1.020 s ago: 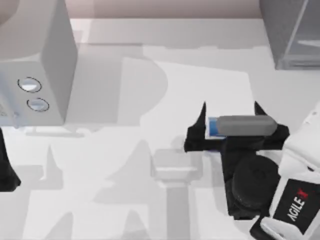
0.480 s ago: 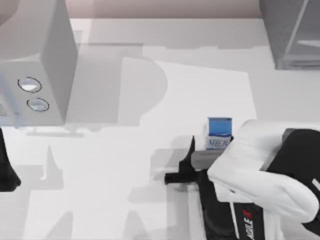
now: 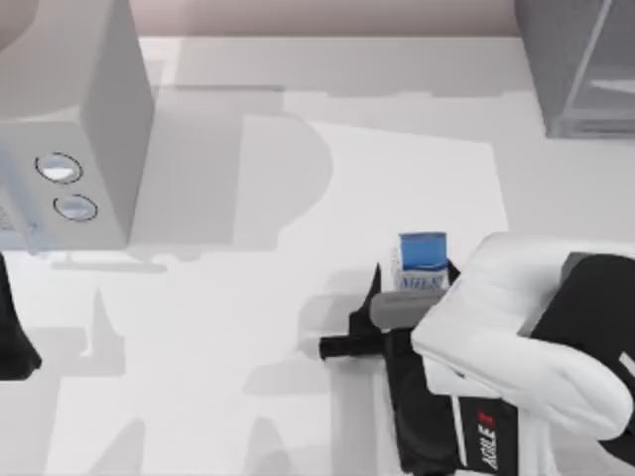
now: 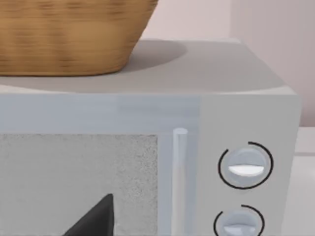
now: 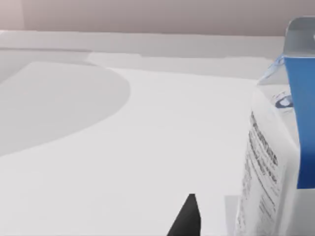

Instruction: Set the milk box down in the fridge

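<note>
At the far left edge we find the left claw (image 3: 12, 342) parked low beside the smooth light-grey box (image 3: 69, 119); we cannot tell its state. That box carries two round dials (image 3: 66, 188) and, on its flat top, a woven brown basket (image 4: 69, 34). It is not the target. Across the middle, the pale matte surface (image 3: 298, 248) carries only shadows. Right of centre stands the milk box (image 3: 422, 253), an upright, sharp-edged carton, blue above a white printed band. The right claw (image 3: 415, 283) has dropped around it within the last second. The carton, previously half hidden under the claw, now shows its top and has shifted slightly leftward since half a second ago. One black, tapered finger (image 5: 189, 219) shows a clear gap to the carton's white side, so we judge the claw wide, not yet gripping. We read this as the grasp about to close, with lifting and carrying still outstanding. At the upper right corner sits the fridge (image 3: 571, 69), dark grey and speckled with a pale glassy panel, well apart from the carton.
</note>
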